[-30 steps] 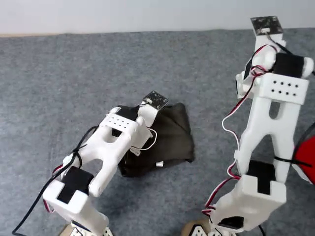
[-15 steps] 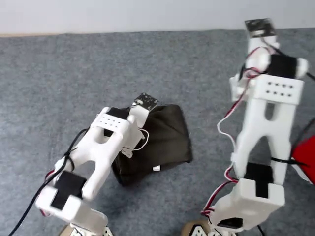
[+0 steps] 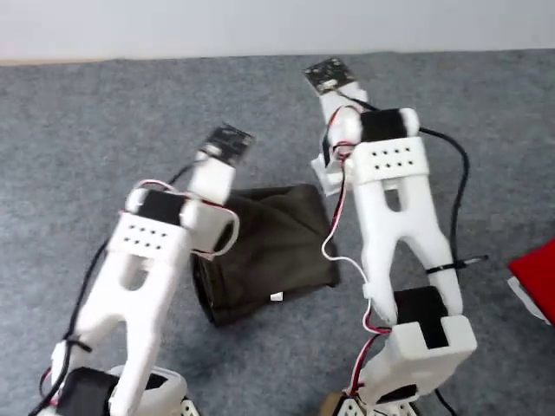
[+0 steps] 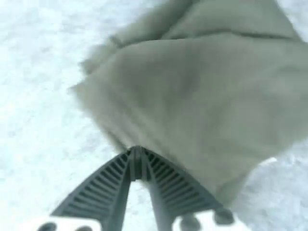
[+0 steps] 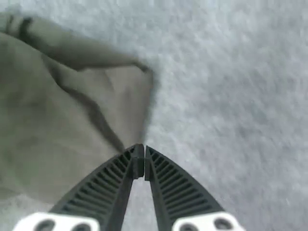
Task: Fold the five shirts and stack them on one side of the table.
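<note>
Shirt (image 3: 277, 247): one dark olive shirt, folded into a rumpled, roughly square bundle. It lies flat near the middle of the grey desk (image 3: 95, 121), between the two arms. A small white tag (image 3: 276, 297) shows at its near edge.

Left arm (image 3: 139, 269): rises from the near left, with its wrist over the shirt's far left part. Left pincer (image 4: 138, 155): fingers pressed together, no gap and no cloth visible between them. The tips sit above the shirt's edge, where cloth meets desk. I cannot tell if they touch the cloth.

Right arm (image 3: 395, 199): rises from the near right and leans in toward the shirt's far right corner. Right pincer (image 5: 139, 150): fingers also closed tip to tip, nothing gripped. The tips sit just at the shirt's border by a corner, with bare desk on the other side.

Also: a red item (image 3: 536, 276) at the right edge of the desk, well apart from the shirt.
</note>
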{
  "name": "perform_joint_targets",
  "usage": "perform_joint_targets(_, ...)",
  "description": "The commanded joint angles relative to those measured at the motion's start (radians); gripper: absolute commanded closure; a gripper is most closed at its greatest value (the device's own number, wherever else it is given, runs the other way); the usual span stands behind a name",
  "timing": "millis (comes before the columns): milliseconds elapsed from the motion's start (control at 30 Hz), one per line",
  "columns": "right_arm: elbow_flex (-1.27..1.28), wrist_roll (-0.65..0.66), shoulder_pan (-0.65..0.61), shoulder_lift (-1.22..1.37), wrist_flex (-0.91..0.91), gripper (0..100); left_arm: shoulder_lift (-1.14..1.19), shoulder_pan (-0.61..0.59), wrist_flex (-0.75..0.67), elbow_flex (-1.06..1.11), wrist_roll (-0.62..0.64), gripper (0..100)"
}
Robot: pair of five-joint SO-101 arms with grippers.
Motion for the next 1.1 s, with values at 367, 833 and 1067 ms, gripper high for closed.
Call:
perform_joint_targets(367, -0.078, 0.009, -0.160, 0.229, -0.101, 98.8, -0.043, -0.443, -0.069, -0.004, -0.031, 100)
perform_joint_targets(833, -0.081, 0.074, 0.022, 0.417, -0.231, 98.8, -0.043, -0.477, -0.064, -0.004, -0.031, 100)
perform_joint_targets(1067, -0.081, 0.074, 0.082, 0.340, -0.222, 98.8, -0.043, -0.471, -0.068, -0.004, -0.029, 100)
